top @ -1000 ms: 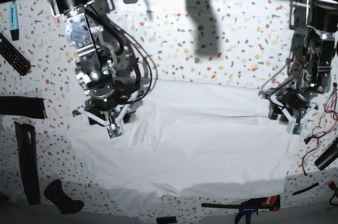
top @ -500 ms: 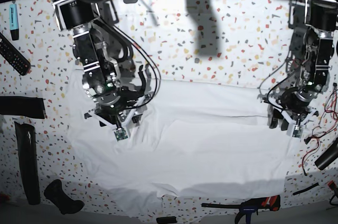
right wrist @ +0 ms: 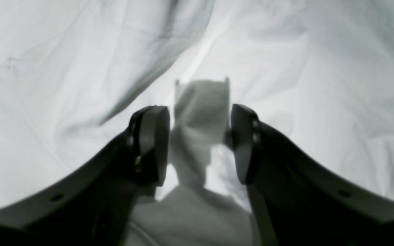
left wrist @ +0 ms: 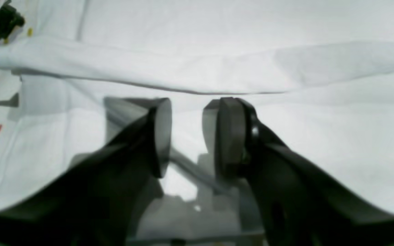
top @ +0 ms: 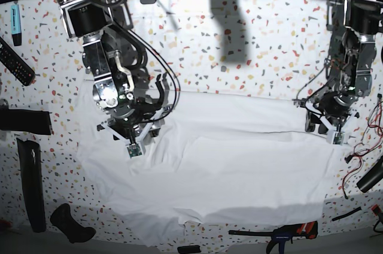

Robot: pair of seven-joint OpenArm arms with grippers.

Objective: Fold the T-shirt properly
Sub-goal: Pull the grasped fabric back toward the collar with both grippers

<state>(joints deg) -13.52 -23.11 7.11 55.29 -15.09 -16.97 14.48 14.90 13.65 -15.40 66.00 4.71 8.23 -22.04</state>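
t-shirt [top: 221,164] flat; both arms angled down over it.

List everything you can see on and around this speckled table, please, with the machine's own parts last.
T-shirt: one, white, spread over the middle of the table.
Table: one, white with coloured speckles, under everything.
Remote control: one, black, far left edge.
Marker: one, pale blue, upper left corner.
Black objects: several, dark, down the left edge; what they are is unclear.
Clamp: one, black with red, front edge.
Loose wires: a bundle, red and black, right edge.
Right gripper: one, black, jaws open just above the shirt's wrinkled part.
Left gripper: one, black, jaws open near a fold ridge.
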